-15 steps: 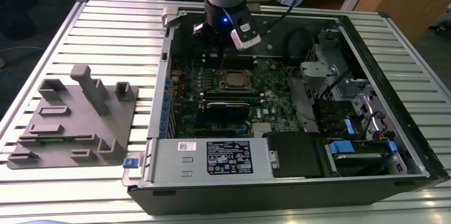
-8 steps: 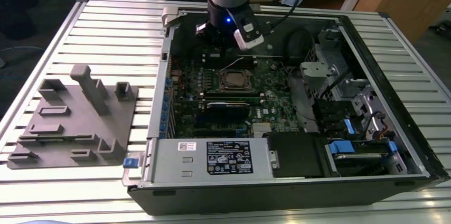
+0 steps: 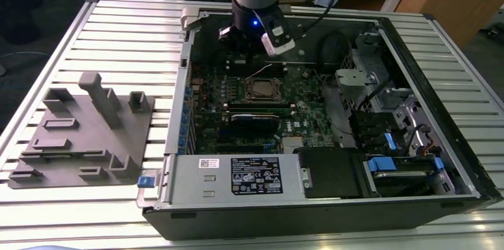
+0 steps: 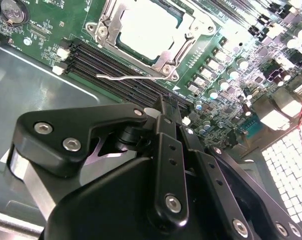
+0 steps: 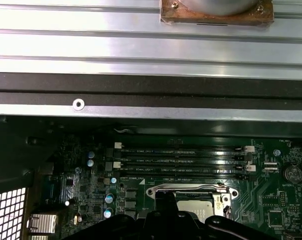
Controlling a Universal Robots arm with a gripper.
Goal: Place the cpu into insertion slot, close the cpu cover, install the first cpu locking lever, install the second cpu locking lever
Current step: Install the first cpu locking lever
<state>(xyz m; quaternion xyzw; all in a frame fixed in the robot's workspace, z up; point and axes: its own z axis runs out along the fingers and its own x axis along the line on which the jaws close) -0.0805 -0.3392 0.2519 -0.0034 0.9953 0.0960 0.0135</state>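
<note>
The cpu (image 4: 146,26) lies flat in the insertion slot (image 3: 264,89) on the green board, its pale metal top showing. The cpu cover (image 4: 180,46) is folded down around it as a silver frame. One thin wire locking lever (image 4: 133,77) stands free of its catch, beside the memory slots. My gripper (image 4: 164,106) hovers above the board just behind the socket, near that lever, shut with nothing between its fingers. In the exterior view the gripper (image 3: 239,51) hangs over the far part of the case. The first wrist view shows the gripper (image 5: 165,199) right before the cpu cover (image 5: 191,191).
Black memory slots (image 5: 181,160) run between the socket and the case's back wall (image 5: 151,92). A black card (image 3: 256,119) and the power supply (image 3: 244,176) lie nearer the front. Drive bays (image 3: 393,138) fill the exterior view's right. A grey fixture block (image 3: 87,132) sits outside, on the left.
</note>
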